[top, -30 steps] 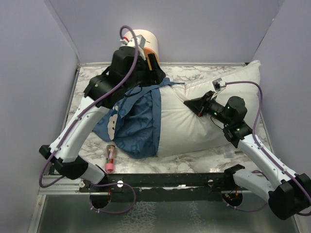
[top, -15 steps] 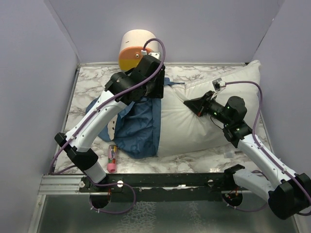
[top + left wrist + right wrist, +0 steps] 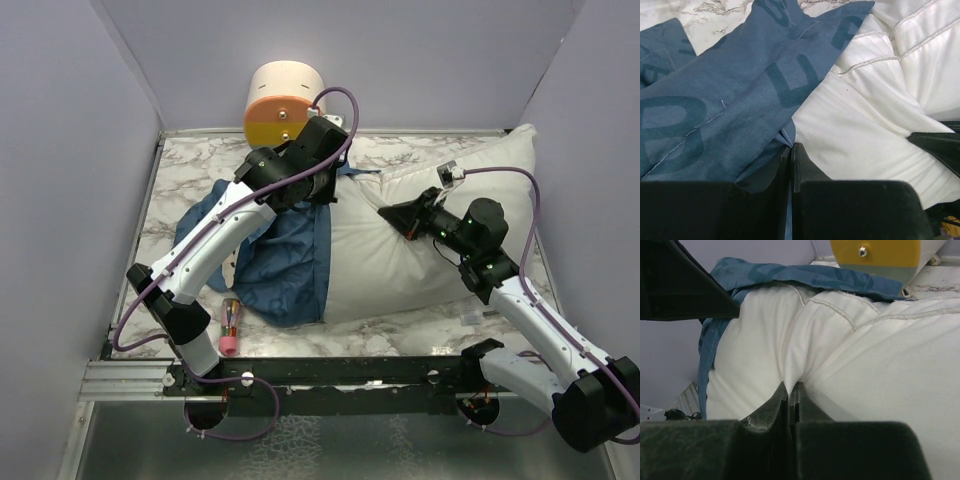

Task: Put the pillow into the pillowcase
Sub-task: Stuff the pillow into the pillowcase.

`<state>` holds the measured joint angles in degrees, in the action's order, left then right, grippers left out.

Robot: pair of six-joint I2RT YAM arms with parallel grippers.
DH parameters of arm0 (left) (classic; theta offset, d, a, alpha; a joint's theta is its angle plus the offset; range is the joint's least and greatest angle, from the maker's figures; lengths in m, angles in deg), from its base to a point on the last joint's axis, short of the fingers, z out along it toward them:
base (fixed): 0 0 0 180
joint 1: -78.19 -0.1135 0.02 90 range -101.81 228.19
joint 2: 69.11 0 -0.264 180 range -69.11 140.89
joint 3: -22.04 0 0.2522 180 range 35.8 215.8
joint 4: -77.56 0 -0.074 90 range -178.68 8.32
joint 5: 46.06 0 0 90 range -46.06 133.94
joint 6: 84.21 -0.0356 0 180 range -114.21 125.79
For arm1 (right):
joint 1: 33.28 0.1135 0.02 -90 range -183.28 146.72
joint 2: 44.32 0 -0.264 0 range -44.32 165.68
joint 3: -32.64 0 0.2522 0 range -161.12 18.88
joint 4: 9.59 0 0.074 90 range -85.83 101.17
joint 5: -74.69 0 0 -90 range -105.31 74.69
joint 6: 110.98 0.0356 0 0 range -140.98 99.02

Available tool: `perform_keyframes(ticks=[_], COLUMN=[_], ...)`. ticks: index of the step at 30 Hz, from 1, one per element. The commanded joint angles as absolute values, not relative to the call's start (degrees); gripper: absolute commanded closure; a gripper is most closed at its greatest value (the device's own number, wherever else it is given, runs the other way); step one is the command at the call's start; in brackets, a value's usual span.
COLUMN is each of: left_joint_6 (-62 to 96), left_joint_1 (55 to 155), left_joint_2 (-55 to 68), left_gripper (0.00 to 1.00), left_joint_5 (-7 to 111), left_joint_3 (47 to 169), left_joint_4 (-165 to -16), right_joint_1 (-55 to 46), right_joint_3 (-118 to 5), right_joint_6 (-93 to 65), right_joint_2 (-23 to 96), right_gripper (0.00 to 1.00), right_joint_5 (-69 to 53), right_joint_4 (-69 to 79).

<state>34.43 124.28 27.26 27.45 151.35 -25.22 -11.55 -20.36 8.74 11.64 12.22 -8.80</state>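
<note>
Pillow (image 3: 420,250) lies across the middle and right of the marbled worktop (image 3: 190,165). Its long axis runs on a slant, from the near left up to the far right. The bare right end points at the far right corner and leans against the side wall (image 3: 590,120) there. The left end is tucked inside the pillowcase (image 3: 290,260).

That blue sack covers only the left part of the cushion. Its mouth faces right, and the hem crosses the white fabric from the far side to the near side. The rest of the cloth lies slack and rumpled on the worktop to the left, and a pale printed patch shows near its lower edge.

In the top view, the left pincer (image 3: 320,192) reaches down at the far end of the hem, just in front of the cream-and-orange cylinder (image 3: 283,100). In its wrist view, the left pincer (image 3: 791,149) has its fingers pressed nearly together. A fold of the blue cloth is nipped between the tips, right where blue meets white.

The right pincer (image 3: 385,213) lies on top of the pillow, pointing left toward the hem. It sits a little to the right of the hem and apart from it. In its wrist view, the right pincer (image 3: 790,389) is closed on a puckered ridge of white fabric, and creases run outward from the grip.

A small tube (image 3: 229,328) with a pink cap lies on the worktop near the front edge, just below the pillowcase.
</note>
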Motion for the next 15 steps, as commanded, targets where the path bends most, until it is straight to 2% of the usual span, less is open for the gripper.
perform_keyframes(ticks=[1,3,15], left_joint_6=[34.2,34.7,39.1], left_joint_1=[124.3,124.2,122.3], left_joint_2=[27.1,26.5,22.3], left_gripper=[0.97,1.0,1.0], left_joint_5=[30.5,31.8,42.9], left_joint_3=[153.6,153.3,149.7], left_joint_4=[-27.9,-29.1,-41.3], right_joint_1=[-11.2,-11.2,-11.2], right_joint_3=[-19.9,-20.0,-21.9], right_joint_6=[8.4,8.5,9.7], right_joint_2=[11.8,11.8,12.2], right_gripper=[0.99,0.99,0.99], right_joint_5=[14.9,15.0,15.7], right_joint_4=[-4.7,-4.7,-6.4])
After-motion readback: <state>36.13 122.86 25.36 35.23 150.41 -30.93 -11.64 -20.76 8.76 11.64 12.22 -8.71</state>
